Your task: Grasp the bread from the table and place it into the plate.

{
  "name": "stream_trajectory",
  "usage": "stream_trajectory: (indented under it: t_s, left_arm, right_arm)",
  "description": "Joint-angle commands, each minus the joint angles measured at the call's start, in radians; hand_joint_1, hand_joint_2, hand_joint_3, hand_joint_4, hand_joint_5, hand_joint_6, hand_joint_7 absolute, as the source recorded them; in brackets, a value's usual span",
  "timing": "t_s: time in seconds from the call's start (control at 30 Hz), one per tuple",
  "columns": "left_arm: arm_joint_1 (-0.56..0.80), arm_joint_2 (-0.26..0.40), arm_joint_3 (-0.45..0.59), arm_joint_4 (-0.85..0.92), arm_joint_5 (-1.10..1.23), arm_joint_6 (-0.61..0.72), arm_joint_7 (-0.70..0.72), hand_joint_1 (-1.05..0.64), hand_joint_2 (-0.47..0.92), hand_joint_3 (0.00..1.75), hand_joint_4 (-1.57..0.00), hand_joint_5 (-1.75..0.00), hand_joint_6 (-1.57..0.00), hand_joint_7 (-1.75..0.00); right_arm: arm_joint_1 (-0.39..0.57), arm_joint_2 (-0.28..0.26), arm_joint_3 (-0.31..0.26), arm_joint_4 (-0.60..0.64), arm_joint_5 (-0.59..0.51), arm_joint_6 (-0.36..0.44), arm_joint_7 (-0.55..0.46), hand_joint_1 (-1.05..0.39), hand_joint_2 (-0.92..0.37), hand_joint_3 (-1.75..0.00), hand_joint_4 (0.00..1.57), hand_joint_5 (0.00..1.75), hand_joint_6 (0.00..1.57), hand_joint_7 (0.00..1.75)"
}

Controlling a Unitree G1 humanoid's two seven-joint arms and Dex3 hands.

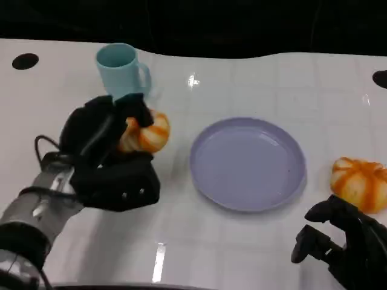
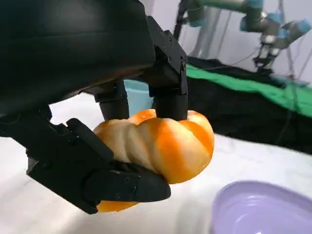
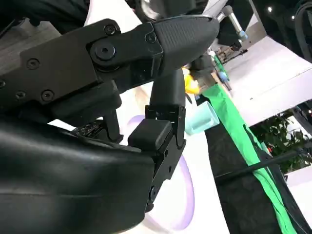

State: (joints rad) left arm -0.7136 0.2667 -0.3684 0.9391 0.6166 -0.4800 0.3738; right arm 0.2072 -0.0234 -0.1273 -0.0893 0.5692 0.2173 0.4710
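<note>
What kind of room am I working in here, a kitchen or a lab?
Most likely a robotics lab, not a kitchen. Behind the white table, the left wrist view shows other robot arms with hanging cables, above a bench draped in green and black cloth.

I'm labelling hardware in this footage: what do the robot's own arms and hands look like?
The left hand is matte black and blocky with small screws, on a silver metal forearm with a looping black cable. The right hand is the same black, segmented build.

Bright overhead light, glare on table [image 1: 254, 84]
</note>
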Motion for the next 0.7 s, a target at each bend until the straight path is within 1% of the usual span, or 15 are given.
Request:
stream_trajectory:
  t_s: [0.03,0.13,0.23,0.3,0.4,0.53,0.7]
  left_arm:
    - [-0.056,-0.017,-0.024,0.018,0.011,-0.021,-0.016,-0.18,0.52,1.13,-0.88,-1.75,-0.66,-1.75]
    - [-0.089,-0.035,-0.038,0.026,0.006,-0.022,-0.056,-0.19,0.52,1.17,-0.88,-1.75,-0.67,-1.75]
    - [-0.116,-0.056,-0.049,0.039,0.011,-0.024,-0.063,-0.19,0.51,1.17,-0.87,-1.75,-0.67,-1.75]
    - [-0.129,-0.066,-0.057,0.048,0.015,-0.028,-0.064,-0.19,0.55,1.12,-0.86,-1.75,-0.66,-1.75]
    - [-0.155,-0.098,-0.062,0.078,-0.005,-0.047,-0.101,-0.21,0.59,1.11,-0.87,-1.75,-0.68,-1.75]
    - [-0.184,-0.151,-0.063,0.119,-0.033,-0.051,-0.177,-0.22,0.57,1.13,-0.89,-1.75,-0.72,-1.75]
    - [-0.206,-0.193,-0.073,0.155,-0.027,-0.049,-0.191,-0.24,0.59,1.17,-0.9,-1.75,-0.74,-1.75]
  right_arm:
    - [0.003,-0.009,-0.007,0.002,-0.003,-0.006,-0.001,-0.52,-0.92,-0.17,0.73,1.55,0.82,1.04]
    - [0.004,-0.009,-0.008,0.001,-0.001,-0.005,0.001,-0.52,-0.92,-0.17,0.73,1.56,0.81,1.05]
    - [0.004,-0.009,-0.01,0.009,0.004,-0.011,0.012,-0.51,-0.92,-0.18,0.72,1.56,0.79,1.05]
    - [0.003,-0.008,-0.011,0.011,0.003,-0.013,0.013,-0.51,-0.92,-0.18,0.72,1.55,0.79,1.05]
    - [0.003,-0.01,-0.011,0.009,-0.004,-0.013,0.008,-0.52,-0.92,-0.18,0.73,1.55,0.8,1.06]
    - [0.003,-0.01,-0.011,0.008,0.002,-0.006,0.009,-0.52,-0.92,-0.18,0.73,1.55,0.8,1.06]
    - [0.004,-0.009,-0.01,0.005,0.007,-0.001,0.01,-0.51,-0.92,-0.18,0.73,1.54,0.8,1.06]
